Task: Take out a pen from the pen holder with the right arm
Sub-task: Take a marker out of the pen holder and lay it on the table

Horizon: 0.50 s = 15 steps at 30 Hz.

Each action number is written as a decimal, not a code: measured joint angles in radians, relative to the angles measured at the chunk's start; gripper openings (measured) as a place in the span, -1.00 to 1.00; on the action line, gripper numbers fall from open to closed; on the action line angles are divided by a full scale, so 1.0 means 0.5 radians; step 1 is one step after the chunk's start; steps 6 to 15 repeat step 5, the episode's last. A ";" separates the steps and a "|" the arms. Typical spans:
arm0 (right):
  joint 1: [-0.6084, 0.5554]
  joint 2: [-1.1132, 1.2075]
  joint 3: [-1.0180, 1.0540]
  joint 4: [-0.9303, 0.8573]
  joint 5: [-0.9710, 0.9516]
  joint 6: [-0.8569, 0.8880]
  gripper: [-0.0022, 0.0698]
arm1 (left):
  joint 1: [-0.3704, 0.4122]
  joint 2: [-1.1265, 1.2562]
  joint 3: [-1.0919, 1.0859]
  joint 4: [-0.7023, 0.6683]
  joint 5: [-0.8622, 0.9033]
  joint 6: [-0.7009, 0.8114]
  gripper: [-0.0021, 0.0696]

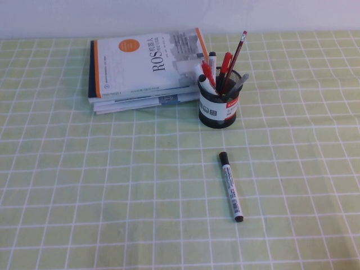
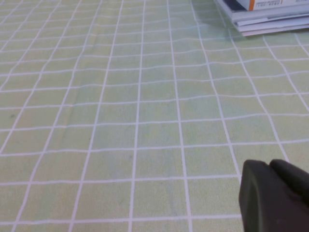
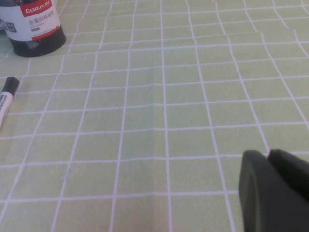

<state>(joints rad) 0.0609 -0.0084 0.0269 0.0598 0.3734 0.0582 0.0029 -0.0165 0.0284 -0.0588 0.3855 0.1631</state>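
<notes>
we judge the job done: marker point(image 1: 230, 186) at 6 o'clock of the pen holder point(image 1: 217, 109) (right hand point(image 3: 268, 155), left hand point(image 2: 269, 164) closed and empty above the surface point(image 1: 112, 197)), no next move needed.

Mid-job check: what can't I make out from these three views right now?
- High view: neither arm shows; both lie outside the frame.
- Left wrist view: the left claw, over bare tablecloth, is mostly cut off by the frame edge; the books are cropped too.
- Right wrist view: the shut right claw is partly cropped; the pen holder has its top cut off, hiding its pens; the marker runs off the edge.
</notes>
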 joint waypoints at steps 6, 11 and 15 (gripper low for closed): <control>0.000 0.000 0.000 0.000 0.000 0.000 -0.97 | 0.000 0.000 0.000 0.000 0.000 0.000 -0.96; 0.000 0.000 0.000 0.000 0.000 0.000 -0.97 | 0.000 0.000 0.000 0.000 0.000 0.000 -0.96; 0.000 0.000 0.000 0.000 0.000 0.000 -0.97 | 0.000 0.000 0.000 0.000 0.000 0.000 -0.96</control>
